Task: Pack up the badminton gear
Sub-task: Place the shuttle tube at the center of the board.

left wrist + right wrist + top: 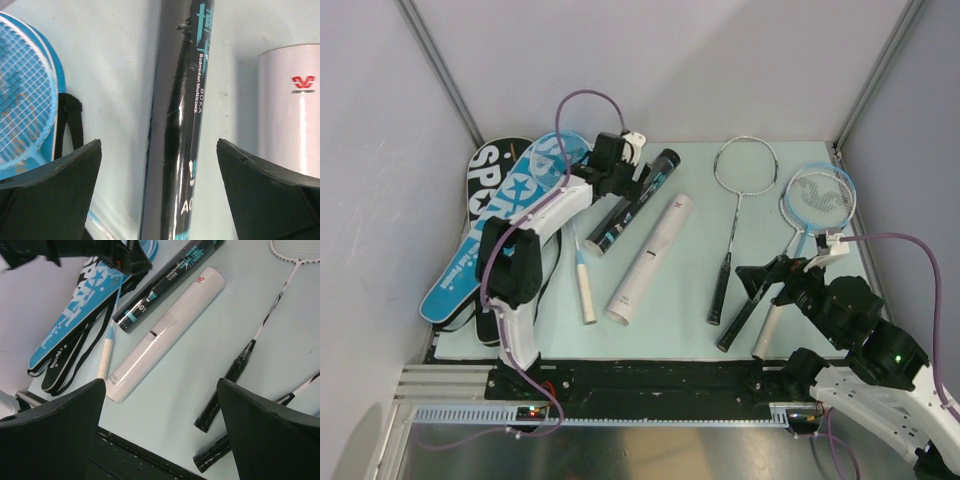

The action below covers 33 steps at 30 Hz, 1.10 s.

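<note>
The black teal-printed tube [632, 200] lies on the mat, and my left gripper [628, 172] hovers over its far half. In the left wrist view the tube [182, 125] runs between the open fingers of that gripper [159, 142], untouched. The white tube [650, 260] lies beside it and also shows in the left wrist view [290, 110]. My right gripper [768, 278] is open and empty above the racket handles; its wrist view [161, 382] shows mat and the black front rail between the fingers. A silver racket [745, 165] lies at the back. No shuttlecocks are visible.
A blue racket [582, 270] lies on the blue SPORT cover [495, 235], which overlaps the black cover [488, 162] at left. A blue-rimmed racket head [820, 197] is at far right, with black [740, 320] and white [767, 335] handles below it. The enclosure walls stand close.
</note>
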Motion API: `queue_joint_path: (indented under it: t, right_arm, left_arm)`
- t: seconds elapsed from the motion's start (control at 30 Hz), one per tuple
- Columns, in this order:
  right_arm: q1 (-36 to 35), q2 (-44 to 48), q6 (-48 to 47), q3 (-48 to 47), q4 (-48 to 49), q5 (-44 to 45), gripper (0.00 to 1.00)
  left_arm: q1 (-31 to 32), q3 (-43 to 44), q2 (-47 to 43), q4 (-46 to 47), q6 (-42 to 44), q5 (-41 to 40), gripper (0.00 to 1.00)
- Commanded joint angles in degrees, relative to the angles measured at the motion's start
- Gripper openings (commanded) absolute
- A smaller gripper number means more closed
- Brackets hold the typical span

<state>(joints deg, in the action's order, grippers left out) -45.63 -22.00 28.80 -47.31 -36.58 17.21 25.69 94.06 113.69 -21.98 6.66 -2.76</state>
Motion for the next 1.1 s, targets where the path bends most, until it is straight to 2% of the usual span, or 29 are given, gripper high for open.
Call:
queue_joint_path:
  t: [0.0, 0.13, 0.27, 0.43, 0.53, 0.7, 0.77, 1.07]
  right_arm:
    - [0.27, -2.17, -0.11, -1.62, -2.59, 3.04, 1.00]
    - [0.75, -4.44, 5.29, -1.22, -4.84, 9.61, 0.99]
    - [1.83, -5.37, 7.93, 0.70, -4.47, 10.24, 0.99]
    - [2.89, -4.73, 8.61, 3.89, -1.63, 7.70, 0.99]
    - [3.11, -4.16, 7.97, 4.79, -0.15, 6.33, 0.99]
    - [3.25, -4.04, 8.04, 5.40, 0.03, 6.95, 0.98]
    - [3.24, -4.13, 8.60, 5.63, -0.11, 7.35, 0.97]
    - [3.29, -4.45, 8.46, 7.87, 2.48, 5.74, 0.97]
  left_arm:
    - [-0.21, -2.78, -11.35, 1.91, -3.12, -1.12, 1.00]
    - [-0.14, -7.22, -21.25, 1.80, -5.25, -3.78, 1.00]
    - [-0.51, -13.57, -31.42, 1.16, -9.09, -7.51, 1.00]
    - [-3.95, -25.18, -43.37, 0.49, -21.30, -8.42, 1.00]
    - [-7.42, -30.53, -47.02, 0.34, -29.57, -8.60, 1.00]
    - [-15.40, -36.45, -46.62, -0.68, -31.43, 2.40, 1.00]
    - [-16.79, -38.44, -45.09, -0.87, -33.33, 3.86, 0.99]
    - [-17.19, -42.67, -36.00, -1.27, -39.23, 0.83, 0.73]
